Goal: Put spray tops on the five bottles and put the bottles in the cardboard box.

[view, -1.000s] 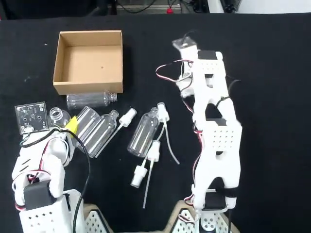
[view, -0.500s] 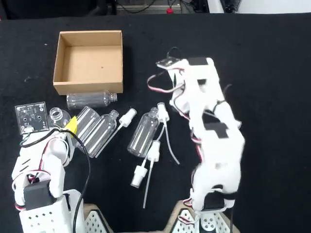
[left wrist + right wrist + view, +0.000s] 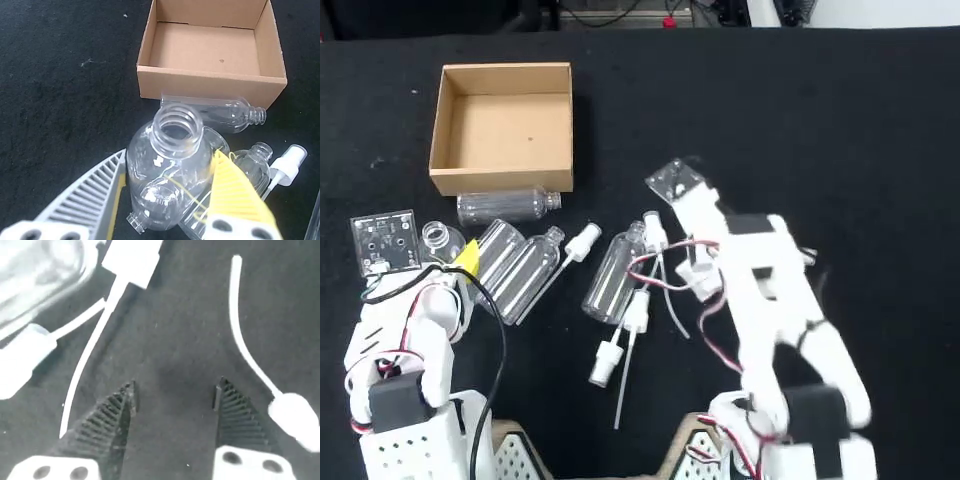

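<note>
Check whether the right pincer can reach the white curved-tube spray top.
Probably yes: the open right pincer hangs over black cloth, and the white curved-tube spray top lies just beside it with nothing between.

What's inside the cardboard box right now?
No bottles: the cardboard box shows bare floor with one small dark speck. The floor strip behind its near wall is covered.

Right pincer (image 3: 172,390) agape, left pincer (image 3: 170,155) clamped
</note>
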Controlling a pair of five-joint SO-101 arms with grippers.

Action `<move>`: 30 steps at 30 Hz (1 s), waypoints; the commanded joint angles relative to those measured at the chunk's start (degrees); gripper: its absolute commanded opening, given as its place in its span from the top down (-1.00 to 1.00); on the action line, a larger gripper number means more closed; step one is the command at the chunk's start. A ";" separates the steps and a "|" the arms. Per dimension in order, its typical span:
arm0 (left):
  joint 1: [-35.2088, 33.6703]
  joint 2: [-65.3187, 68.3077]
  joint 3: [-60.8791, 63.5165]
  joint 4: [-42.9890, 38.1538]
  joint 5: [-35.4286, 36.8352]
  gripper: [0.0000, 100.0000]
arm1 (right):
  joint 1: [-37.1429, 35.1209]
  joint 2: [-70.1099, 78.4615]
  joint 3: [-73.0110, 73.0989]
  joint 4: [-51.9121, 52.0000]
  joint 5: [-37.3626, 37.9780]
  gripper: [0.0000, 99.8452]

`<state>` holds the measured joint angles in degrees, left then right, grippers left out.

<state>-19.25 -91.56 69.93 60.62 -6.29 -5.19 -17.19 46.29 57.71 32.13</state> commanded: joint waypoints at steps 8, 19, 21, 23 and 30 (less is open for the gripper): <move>-0.66 -0.62 -2.33 -1.32 0.18 0.57 | 11.34 -16.84 -6.37 8.70 -39.91 0.52; -0.66 -0.62 -2.33 -1.14 0.18 0.57 | 15.82 1.71 -14.99 15.56 -62.77 0.52; -0.66 -0.62 -2.33 -1.32 0.18 0.57 | 16.26 5.49 -18.33 18.99 -63.03 0.50; -0.66 -0.62 -2.33 -1.32 0.18 0.57 | 16.26 9.10 -20.97 22.42 -63.12 0.41; -0.66 -0.62 -2.33 -1.32 0.18 0.57 | 20.40 21.76 -31.34 27.34 -63.30 0.35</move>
<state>-19.25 -91.56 69.93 60.62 -6.29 12.75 1.54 21.14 83.65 -30.29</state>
